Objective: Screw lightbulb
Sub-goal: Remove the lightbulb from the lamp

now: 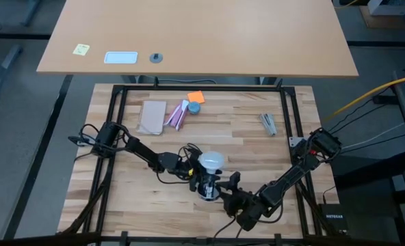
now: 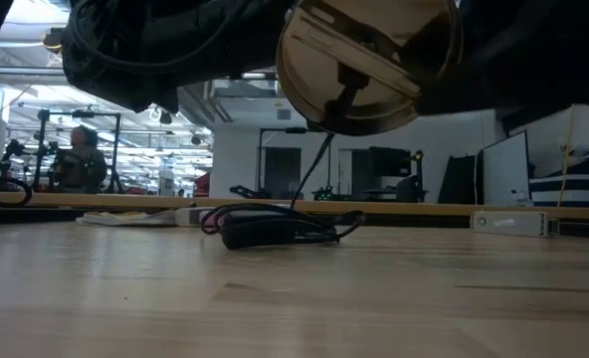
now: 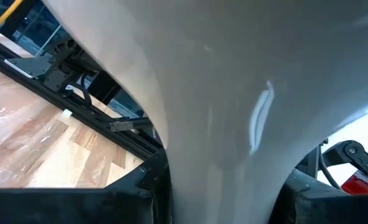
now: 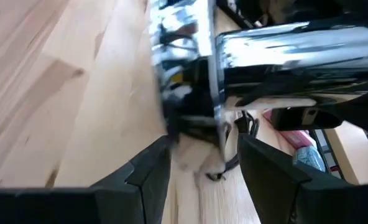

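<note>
The frosted white lightbulb [image 1: 211, 161] is near the table's middle front, its globe above the silvery socket [image 1: 208, 188]. My left gripper [image 1: 197, 167] comes in from the left and is shut on the bulb, which fills the left wrist view [image 3: 234, 81]. My right gripper [image 1: 219, 190] comes in from the near right and is part open at the socket [image 4: 277, 50]. In the low view the socket's round underside [image 2: 364, 60] hangs above the table. A thin dark cord [image 2: 319, 159] runs from it down to a coil [image 2: 275, 231] on the wood. My left gripper pinches the bulb's tapering lower part [image 3: 221, 186] between its two fingers [image 3: 140, 199], coming roughly level from the table's left. The bulb is clear of the table, globe uppermost. My right gripper has its two fingers parted at the socket's body [image 4: 196, 124], coming from the table's near right and slanting down. The socket is lifted clear of the table, and its cord hangs slack below it.
At the far middle lie a brown flat pad [image 1: 153, 116], a pink-and-white packet [image 1: 177, 115], an orange slip [image 1: 196, 97] and a small bluish round thing [image 1: 194, 108]. A small metal piece [image 1: 268, 123] lies at the right. A black frame [image 1: 117, 102] borders the board.
</note>
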`<state>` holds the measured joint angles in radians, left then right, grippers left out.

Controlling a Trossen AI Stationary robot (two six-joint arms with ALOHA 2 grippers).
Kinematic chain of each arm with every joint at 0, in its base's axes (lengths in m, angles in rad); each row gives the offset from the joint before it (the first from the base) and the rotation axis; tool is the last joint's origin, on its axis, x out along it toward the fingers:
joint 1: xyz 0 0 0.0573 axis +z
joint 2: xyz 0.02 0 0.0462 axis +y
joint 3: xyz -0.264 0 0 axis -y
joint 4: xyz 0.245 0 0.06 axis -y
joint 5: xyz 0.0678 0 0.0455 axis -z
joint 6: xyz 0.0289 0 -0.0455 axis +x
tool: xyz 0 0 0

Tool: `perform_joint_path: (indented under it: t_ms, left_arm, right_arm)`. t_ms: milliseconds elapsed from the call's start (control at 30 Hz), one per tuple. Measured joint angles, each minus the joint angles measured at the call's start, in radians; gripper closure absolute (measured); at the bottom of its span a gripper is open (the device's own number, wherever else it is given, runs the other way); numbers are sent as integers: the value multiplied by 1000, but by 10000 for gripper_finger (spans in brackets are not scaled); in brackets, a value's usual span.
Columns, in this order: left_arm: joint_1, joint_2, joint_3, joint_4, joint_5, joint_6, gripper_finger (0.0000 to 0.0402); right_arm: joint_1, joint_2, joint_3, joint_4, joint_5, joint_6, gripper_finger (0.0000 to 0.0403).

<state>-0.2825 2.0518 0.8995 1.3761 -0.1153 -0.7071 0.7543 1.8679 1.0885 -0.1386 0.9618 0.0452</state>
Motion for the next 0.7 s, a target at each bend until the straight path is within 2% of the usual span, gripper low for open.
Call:
perform_joint_path:
  t_ms: [200,467,700]
  left_arm:
    - [1,0,0,4,0,0,249]
    - [2,0,0,-11,-3,-3,249]
    - [4,0,0,-40,-4,-68,249]
  right_arm:
    - [-2,0,0,45,6,0,226]
    - [1,0,0,48,-22,-23,334]
    - [-1,0,0,36,-75,-53,333]
